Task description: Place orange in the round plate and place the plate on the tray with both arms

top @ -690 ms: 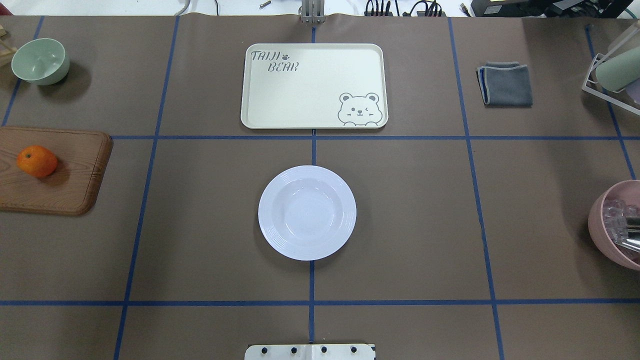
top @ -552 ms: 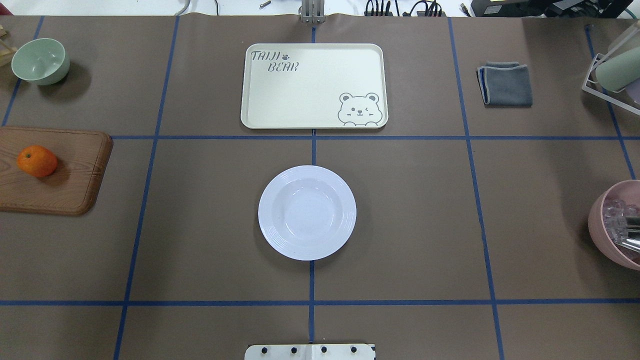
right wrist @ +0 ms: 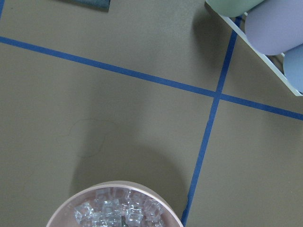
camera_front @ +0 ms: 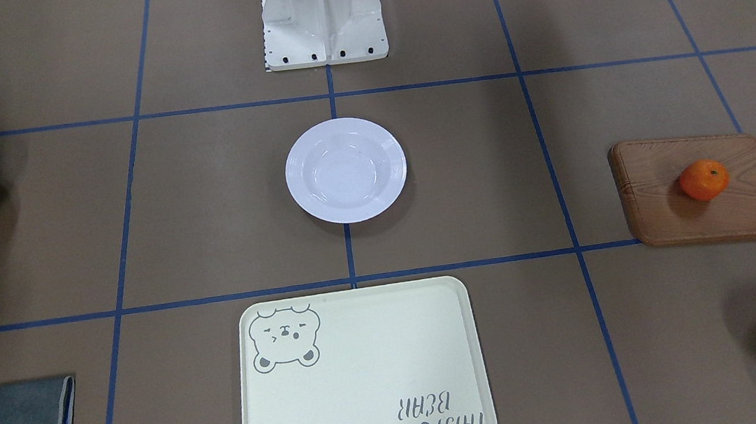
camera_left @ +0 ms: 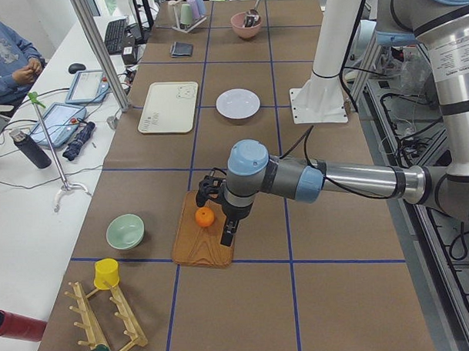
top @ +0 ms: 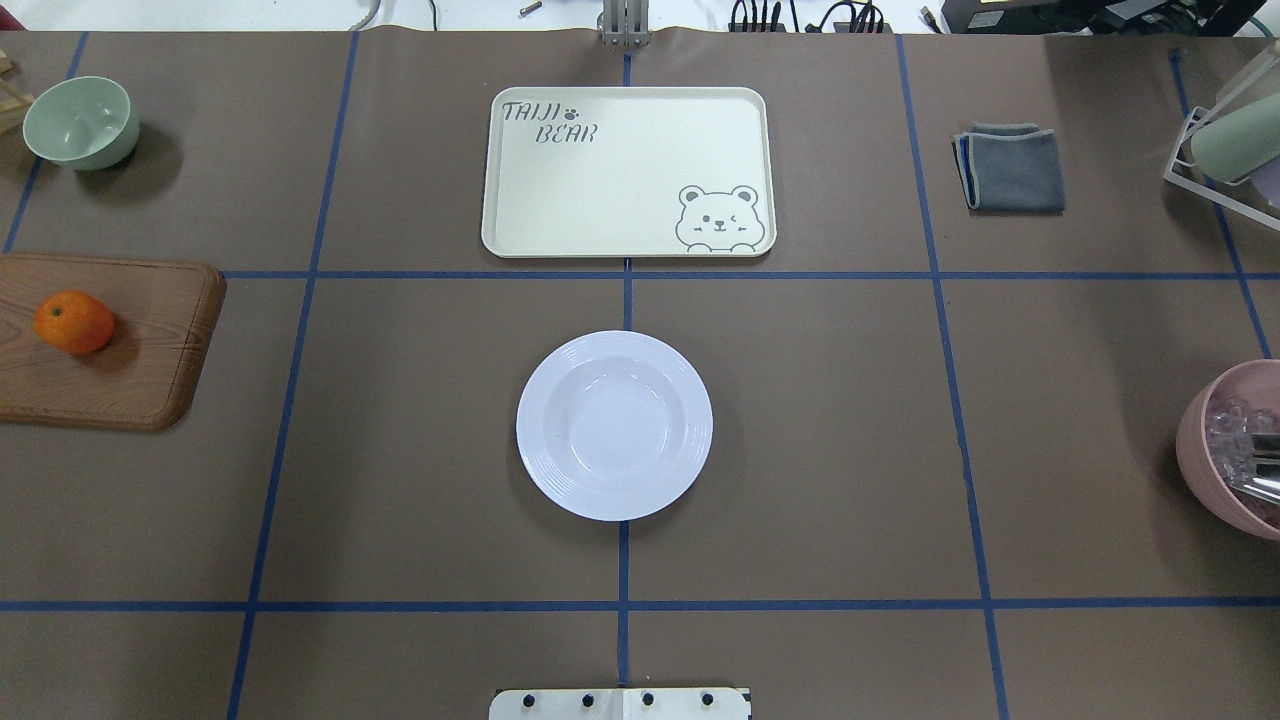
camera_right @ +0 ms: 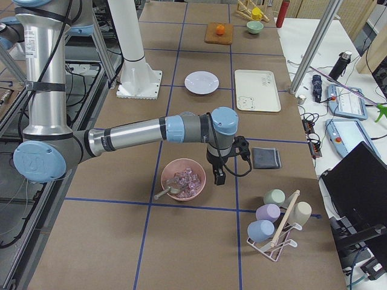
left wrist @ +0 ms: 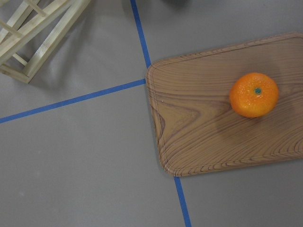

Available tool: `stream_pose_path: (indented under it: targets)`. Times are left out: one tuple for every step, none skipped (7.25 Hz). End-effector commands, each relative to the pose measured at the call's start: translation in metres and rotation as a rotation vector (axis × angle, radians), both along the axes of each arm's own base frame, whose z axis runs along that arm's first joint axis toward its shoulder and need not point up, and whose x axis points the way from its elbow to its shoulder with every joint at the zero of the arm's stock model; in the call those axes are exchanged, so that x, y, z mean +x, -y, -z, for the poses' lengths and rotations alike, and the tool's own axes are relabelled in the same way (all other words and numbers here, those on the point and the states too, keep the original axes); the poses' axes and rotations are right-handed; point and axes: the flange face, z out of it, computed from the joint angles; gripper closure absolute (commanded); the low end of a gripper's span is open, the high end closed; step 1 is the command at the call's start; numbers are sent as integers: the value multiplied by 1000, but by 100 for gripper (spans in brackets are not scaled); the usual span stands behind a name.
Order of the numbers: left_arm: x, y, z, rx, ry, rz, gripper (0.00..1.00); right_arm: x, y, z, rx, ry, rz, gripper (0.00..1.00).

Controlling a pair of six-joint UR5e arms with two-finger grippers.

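Note:
The orange [top: 74, 322] [left wrist: 254, 94] lies on a brown wooden board [top: 110, 345] at the table's left edge. The white round plate [top: 614, 425] [camera_front: 345, 170] stands empty at the table's middle. Beyond it lies the cream tray [top: 628, 172] [camera_front: 368, 381], with nothing on it. My left gripper [camera_left: 227, 236] shows only in the exterior left view, hanging over the board just beside the orange [camera_left: 204, 216]; it is open. My right gripper [camera_right: 219, 176] shows only in the exterior right view, beside the pink bowl; it is open too.
A pale green bowl [top: 80, 122] sits at the far left. A folded grey cloth [top: 1010, 167] lies at the far right, with a cup rack [top: 1225, 150] beyond it. A pink bowl [top: 1235, 450] of ice cubes stands at the right edge. A wooden rack [left wrist: 33, 33] is near the board.

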Motion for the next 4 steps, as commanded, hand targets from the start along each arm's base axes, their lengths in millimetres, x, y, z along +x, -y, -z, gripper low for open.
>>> stream_pose_path:
  targets:
    - [3, -1, -14, -6, -25, -9, 2, -4, -3, 3, 0, 46, 2, 0]
    - [2, -3, -17, 10, -26, -6, 2, -4, -3, 5, 7, 48, 4, 0]
    - [4, -4, -17, 4, -46, -9, 2, -3, -6, 13, 27, 47, 6, 0]
    - [4, -4, -17, 0, -54, -9, 2, -3, -6, 17, 54, 49, 14, 0]
